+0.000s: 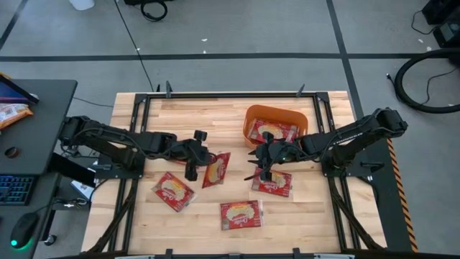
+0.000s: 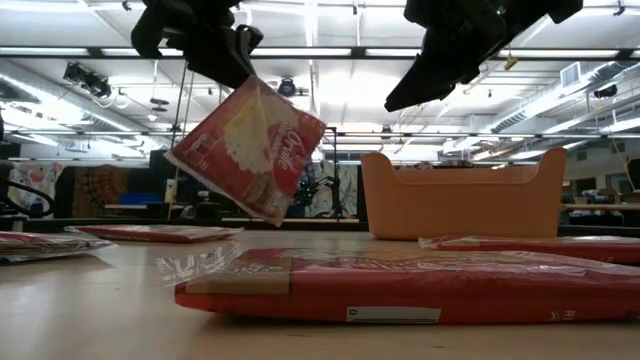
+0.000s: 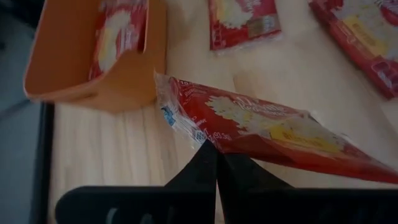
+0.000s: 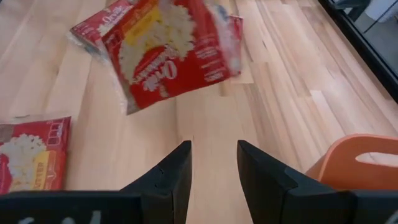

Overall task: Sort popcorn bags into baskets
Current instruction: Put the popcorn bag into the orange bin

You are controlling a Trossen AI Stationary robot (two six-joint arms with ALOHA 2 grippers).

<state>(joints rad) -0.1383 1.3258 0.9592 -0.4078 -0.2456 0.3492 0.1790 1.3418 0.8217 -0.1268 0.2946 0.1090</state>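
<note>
My left gripper (image 1: 192,160) is shut on a red popcorn bag (image 1: 215,169) and holds it in the air over the middle of the table; the low view shows the bag (image 2: 250,150) hanging tilted. My right gripper (image 4: 211,163) is open and holds nothing. It hovers just right of that bag, near the orange basket (image 1: 275,115). One bag (image 1: 273,131) lies flat inside the basket. Four more bags lie flat on the table: one (image 1: 174,191) near-left, one partly hidden under my left arm, one (image 1: 241,214) near the front edge, one (image 1: 272,181) below my right gripper. My left gripper pinches the bag between its two shut fingers (image 3: 214,163) at one edge (image 3: 219,142), close to the clear crimped end (image 3: 177,118). In the low view the fingers come from above onto the bag's top corner (image 2: 243,88). The bag hangs tilted below them, clear of the table.
The basket (image 3: 93,68) stands at the table's far edge, just right of the middle. A black frame (image 1: 136,108) rims the wooden top. A dark side desk (image 1: 36,108) on the left carries a keyboard, a mouse and an orange-and-white packet (image 1: 11,113). Bare wood lies between the bags at the table's middle.
</note>
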